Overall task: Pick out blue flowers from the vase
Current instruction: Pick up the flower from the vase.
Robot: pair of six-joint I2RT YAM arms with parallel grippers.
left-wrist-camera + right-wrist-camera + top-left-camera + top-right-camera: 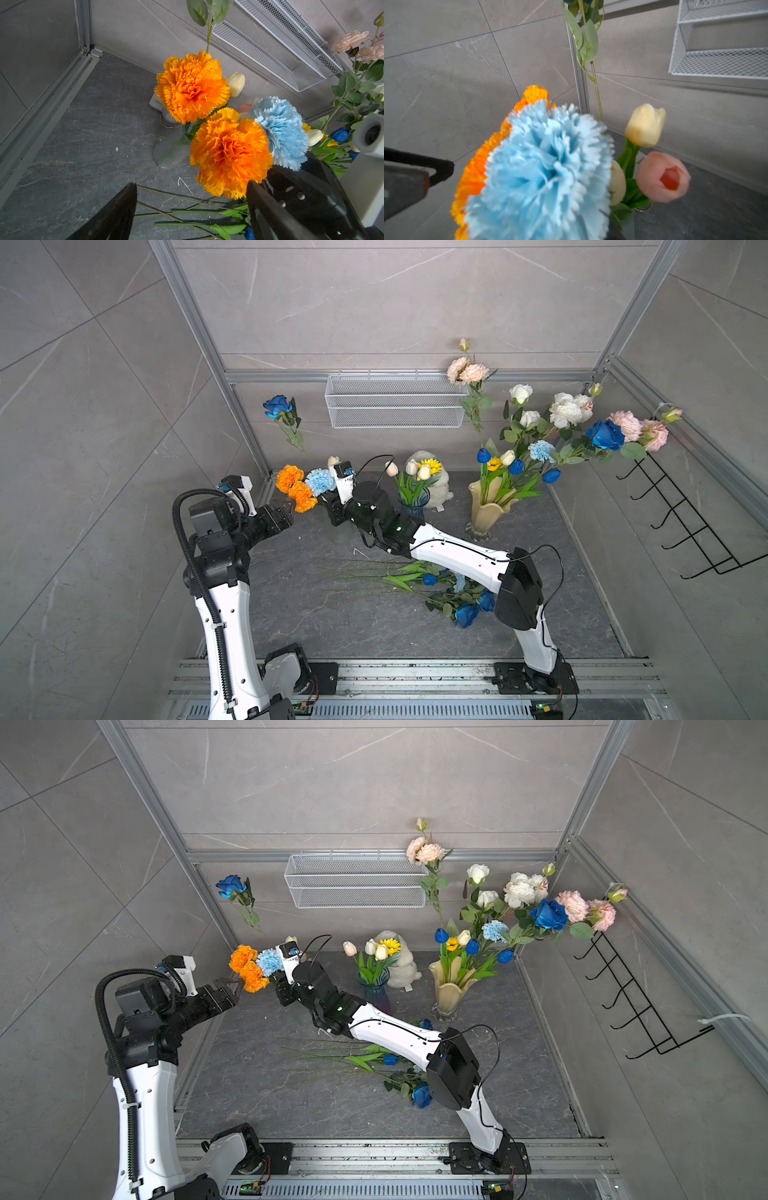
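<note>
Grey stone tabletop (316, 630); pale-blue carnation (320, 482) at ten o'clock: probably light, soft head, wiry stem; best grasped by the stem. Left gripper (191, 184) jaws apart; right gripper (330, 509) jaws partly open, any motion unclear.

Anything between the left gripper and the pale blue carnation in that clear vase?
Yes. The lower orange marigold sits directly between the left gripper and the pale blue carnation, its head touching the carnation's.

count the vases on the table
3: a clear vase at the back left, a blue vase in the middle, and a cream vase to its right. I see no others.
</note>
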